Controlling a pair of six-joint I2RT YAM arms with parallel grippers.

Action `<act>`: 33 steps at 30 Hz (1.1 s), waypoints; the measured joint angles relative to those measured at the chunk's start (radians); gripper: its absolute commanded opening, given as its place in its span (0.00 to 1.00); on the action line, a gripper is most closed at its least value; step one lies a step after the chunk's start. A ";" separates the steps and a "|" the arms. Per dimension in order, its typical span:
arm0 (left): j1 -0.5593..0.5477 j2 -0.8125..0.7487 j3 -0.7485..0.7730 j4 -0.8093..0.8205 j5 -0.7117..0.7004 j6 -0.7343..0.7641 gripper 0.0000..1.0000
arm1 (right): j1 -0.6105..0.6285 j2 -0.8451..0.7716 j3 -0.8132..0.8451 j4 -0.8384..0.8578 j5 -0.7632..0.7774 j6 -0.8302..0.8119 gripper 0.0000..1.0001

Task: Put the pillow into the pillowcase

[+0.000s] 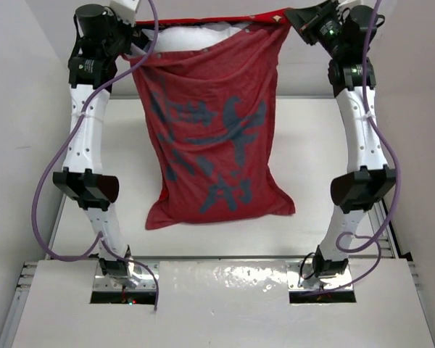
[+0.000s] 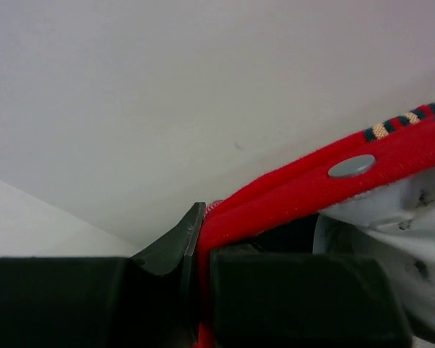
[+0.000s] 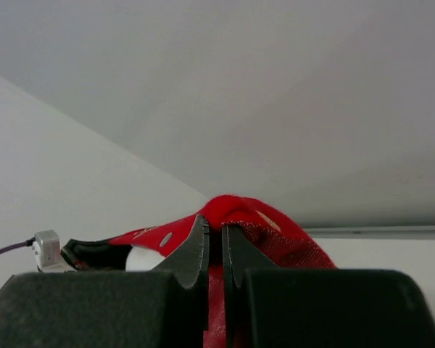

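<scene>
The red pillowcase [image 1: 210,138] hangs by its open top edge between both raised arms, its lower end resting bulging on the table. The white pillow [image 1: 196,35] shows at the open mouth and fills the case below. My left gripper [image 1: 122,29] is shut on the mouth's left corner; in the left wrist view the red hem [image 2: 297,190] with a grey snap runs out of the closed jaws, white pillow [image 2: 399,217] beneath it. My right gripper [image 1: 293,20] is shut on the right corner; red cloth [image 3: 235,212] bunches over its tips [image 3: 222,235].
The white table [image 1: 319,159] lies below the hanging case, with white walls on both sides and behind. The arm bases [image 1: 123,272] sit at the near edge. Purple cables [image 1: 47,188] loop beside each arm.
</scene>
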 measured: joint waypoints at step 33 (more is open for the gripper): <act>0.271 -0.652 -0.539 -0.747 0.340 0.366 1.00 | -0.073 -1.460 -1.561 -0.047 -0.236 -0.217 0.00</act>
